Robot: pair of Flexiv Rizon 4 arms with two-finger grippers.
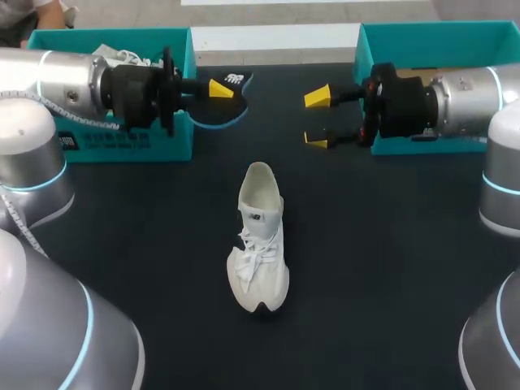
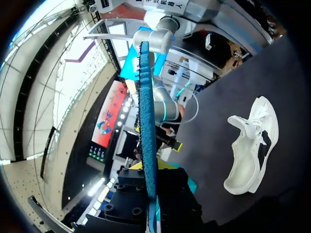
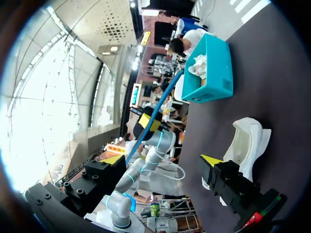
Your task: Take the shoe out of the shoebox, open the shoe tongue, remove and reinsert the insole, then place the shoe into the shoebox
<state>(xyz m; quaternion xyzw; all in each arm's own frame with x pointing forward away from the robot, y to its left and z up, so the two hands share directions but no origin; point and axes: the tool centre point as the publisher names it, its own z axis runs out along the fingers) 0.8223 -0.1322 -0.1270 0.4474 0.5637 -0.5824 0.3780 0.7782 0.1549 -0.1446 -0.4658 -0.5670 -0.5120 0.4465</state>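
Observation:
A white lace-up shoe (image 1: 260, 244) lies on the black table near the middle, heel end toward the far side. Above the table's far left, my left gripper (image 1: 219, 88) is shut on a blue insole (image 1: 234, 104), held roughly flat. In the left wrist view the insole (image 2: 147, 121) rises edge-on from between the fingers, with the shoe (image 2: 252, 145) off to one side. My right gripper (image 1: 317, 118) hangs open and empty opposite it, yellow tips far apart. From the right wrist view, the shoe (image 3: 248, 143) lies beside my open right gripper (image 3: 163, 160) and the insole (image 3: 155, 114) is ahead.
A teal shoebox (image 1: 130, 142) stands at the far left with something white (image 1: 122, 55) inside. A second teal box (image 1: 439, 41) stands at the far right behind my right arm. Bare black tabletop (image 1: 382, 268) surrounds the shoe.

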